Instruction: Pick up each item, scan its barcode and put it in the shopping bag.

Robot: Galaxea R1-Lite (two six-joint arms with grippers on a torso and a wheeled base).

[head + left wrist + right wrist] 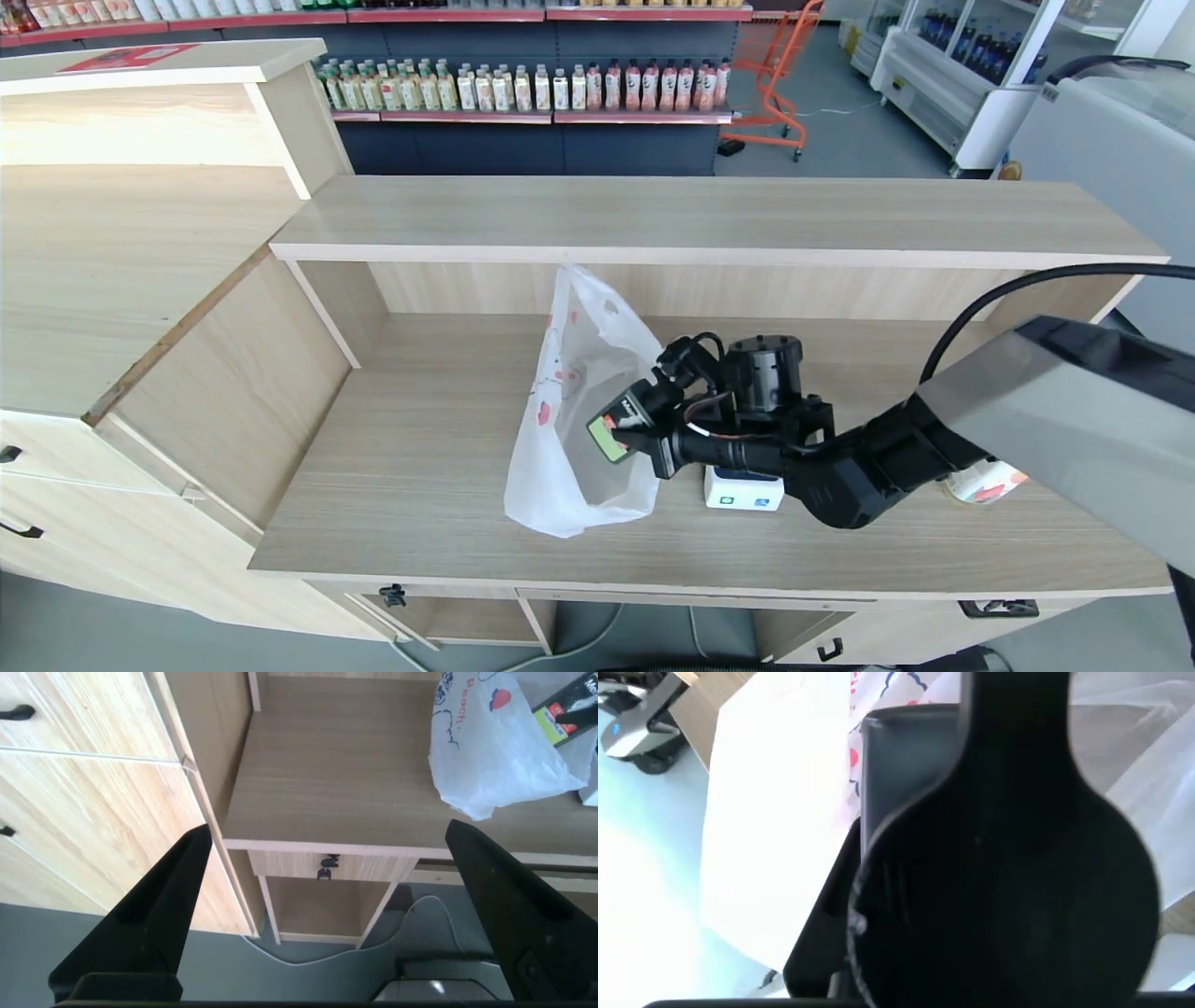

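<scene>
Packet [609, 437] between fingers [653, 401] at bag [551, 439] mouth

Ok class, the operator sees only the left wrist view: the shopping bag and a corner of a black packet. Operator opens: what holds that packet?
Observer: The right claw grips the packet at the shopping bag's open mouth.
Operator: Where's the scanner?
Observer: A small white box, likely the scanner, sits on the counter beside the bag, under the right arm.
Operator: Anything left?
Observer: One patterned item lies on the counter, partly behind the right arm.
</scene>
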